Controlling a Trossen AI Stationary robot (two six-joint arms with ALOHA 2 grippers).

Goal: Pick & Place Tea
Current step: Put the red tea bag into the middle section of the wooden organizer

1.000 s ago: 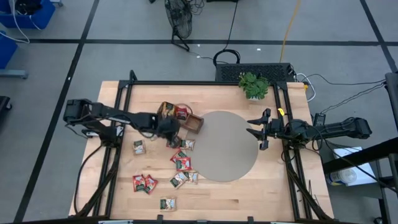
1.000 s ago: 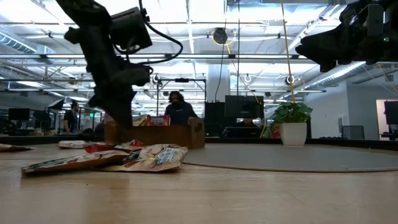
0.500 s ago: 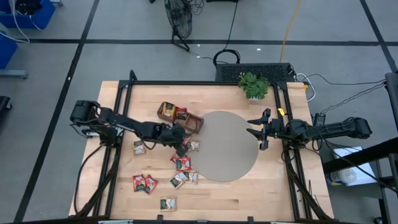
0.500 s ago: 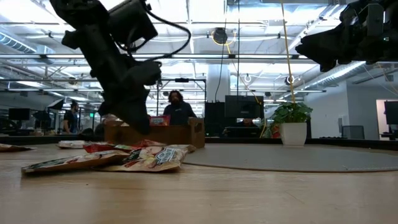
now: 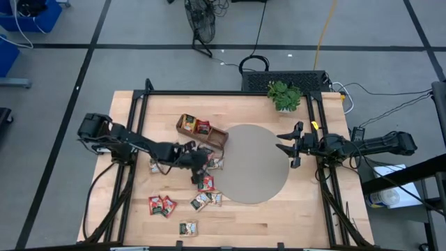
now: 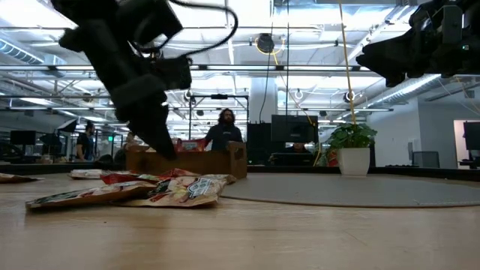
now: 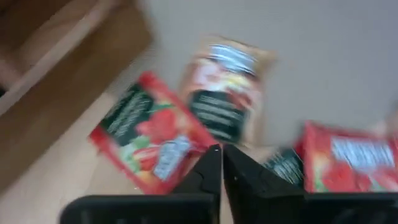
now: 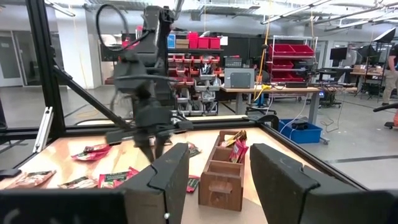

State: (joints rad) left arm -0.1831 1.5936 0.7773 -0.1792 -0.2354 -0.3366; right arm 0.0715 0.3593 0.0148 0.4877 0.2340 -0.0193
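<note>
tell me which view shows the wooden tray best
The high view: the wooden tray shows whole, sachets inside. The right wrist view shows it end-on, the low view only its side, and the left wrist view none clearly.

The wooden table [image 5: 251, 219] carries a round grey mat [image 5: 254, 164] at its centre, a brown compartment tray [image 5: 202, 131] touching the mat's rim, and a small potted plant [image 5: 284, 95] at the far edge. Tea sachets [image 5: 205, 183] lie flat on the bare wood beside the mat — about half red, half tan, loosely scattered, a few overlapping. Two sachets near the tray [image 7: 227, 93] appear to lie partly on the mat — the blurred left wrist view leaves this uncertain.
</note>
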